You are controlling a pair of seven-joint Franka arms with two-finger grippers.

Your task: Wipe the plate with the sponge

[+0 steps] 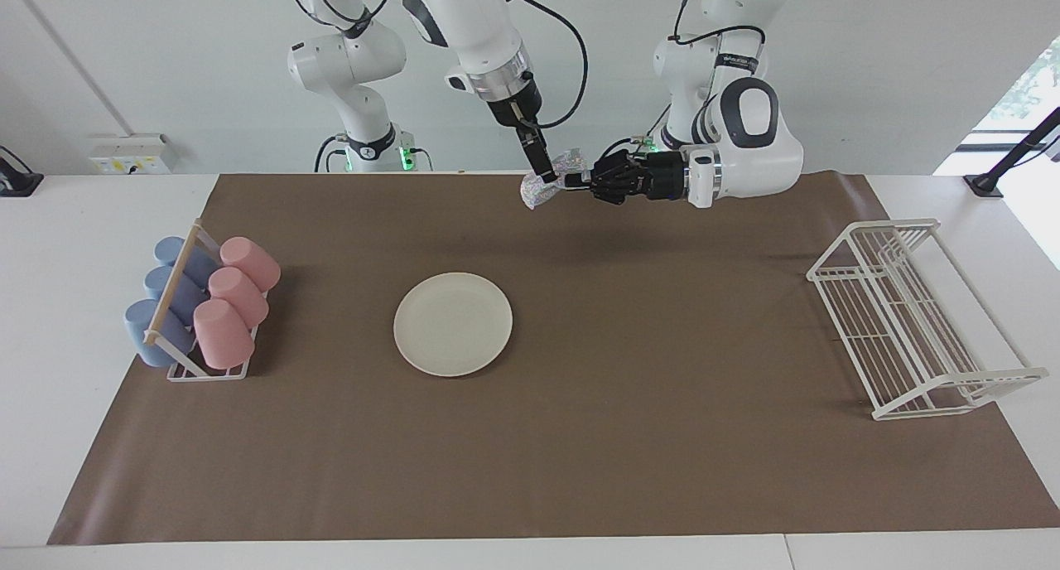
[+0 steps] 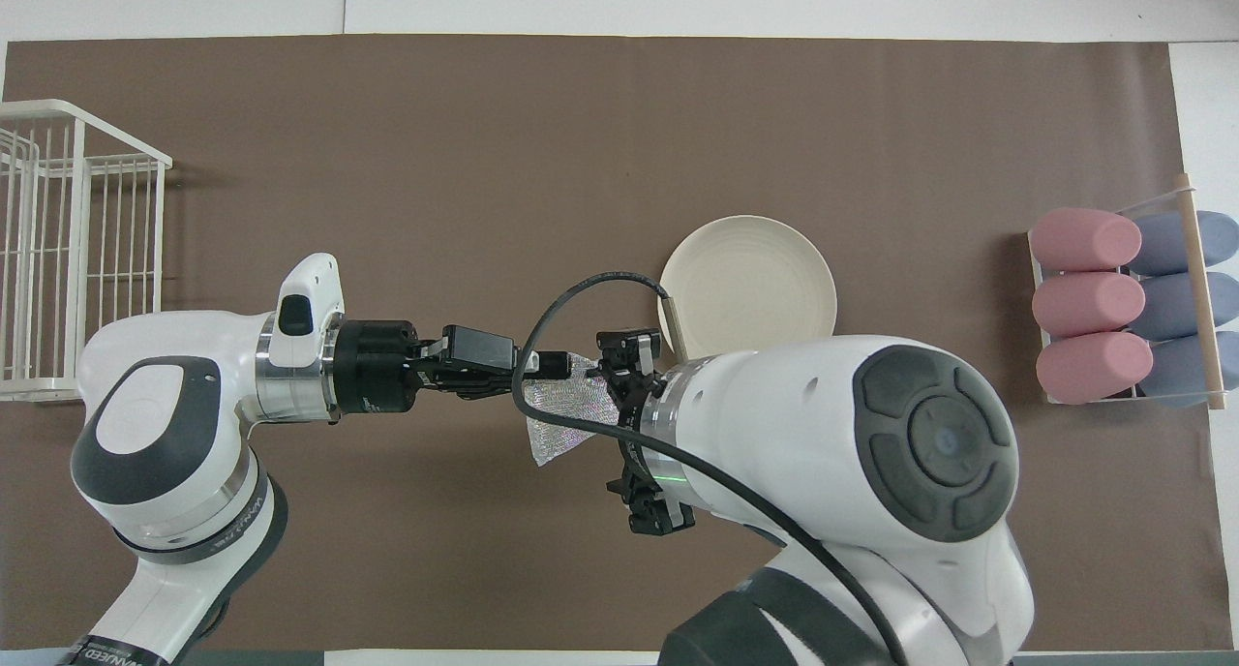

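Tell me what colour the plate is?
Cream-white, plain; the plate shows best in the facing view.

The left gripper (image 1: 570, 181) clamps the glittery silver-grey mesh sponge (image 1: 542, 186) in the air above the desk's robot-side edge; the right gripper (image 1: 542, 171) touches it, fingers apart.

Lighting is bright, even and diffuse in both views. Daylight enters through a window (image 1: 1031, 81) at the left arm's end of the room; that patch is overexposed. Shadows on the brown mat (image 1: 580, 437) are soft: a faint band lies below the raised arms, a thin rim shadow edges the plate (image 1: 453, 324), and weak shadows sit beside the cup rack (image 1: 207, 371) and the wire rack (image 1: 911, 321). The white arm shells carry mild highlights without harsh glare. The sponge (image 2: 561, 416) sparkles with small specular points. Focus is sharp across the table. In the overhead view the close right arm looms large. No motion blur is visible.
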